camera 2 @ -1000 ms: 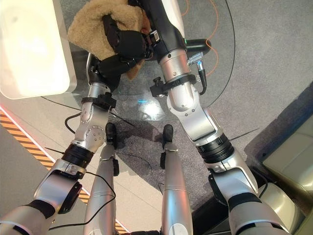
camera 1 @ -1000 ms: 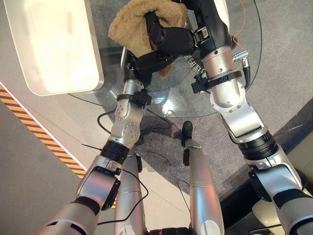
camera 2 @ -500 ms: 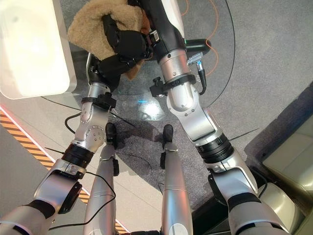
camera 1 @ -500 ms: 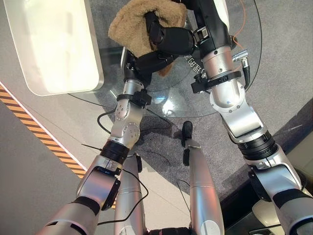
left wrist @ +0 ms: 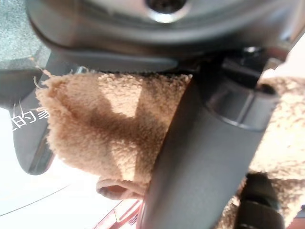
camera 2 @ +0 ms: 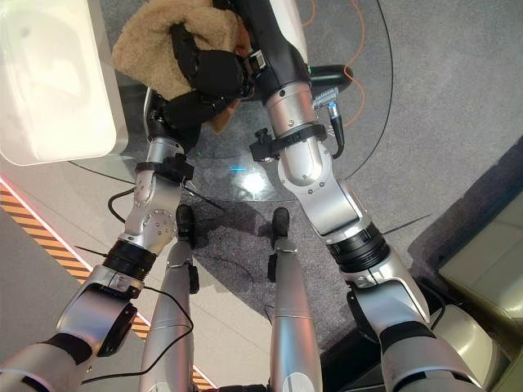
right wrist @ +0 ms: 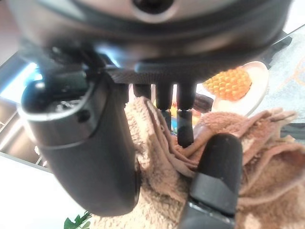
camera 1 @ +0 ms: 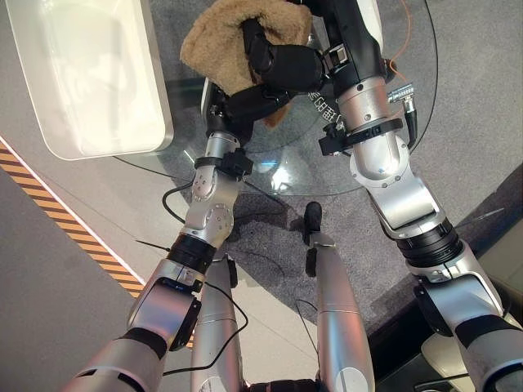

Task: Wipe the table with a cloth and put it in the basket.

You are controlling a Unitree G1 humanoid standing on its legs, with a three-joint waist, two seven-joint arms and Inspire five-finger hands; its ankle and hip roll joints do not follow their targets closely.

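the tan cloth [camera 1: 237, 41] sits bunched on the far part of the round glass table [camera 1: 359, 175], with both hands on it. the right hand [camera 1: 282, 65] has its fingers curled into the folds, gripping it. the left hand [camera 1: 249, 102] lies just under it at the cloth's near edge; its fingers are closed on the cloth.

risk: the bunched cloth may slip from a partial grip, or a loose corner may drag and catch as it moves toward the white basket [camera 1: 86, 77], which stands over the left part of the table.

the glass looks smooth and slick, so the cloth should slide easily. grey carpet lies underneath, and a striped floor line [camera 1: 69, 224] runs at the left.
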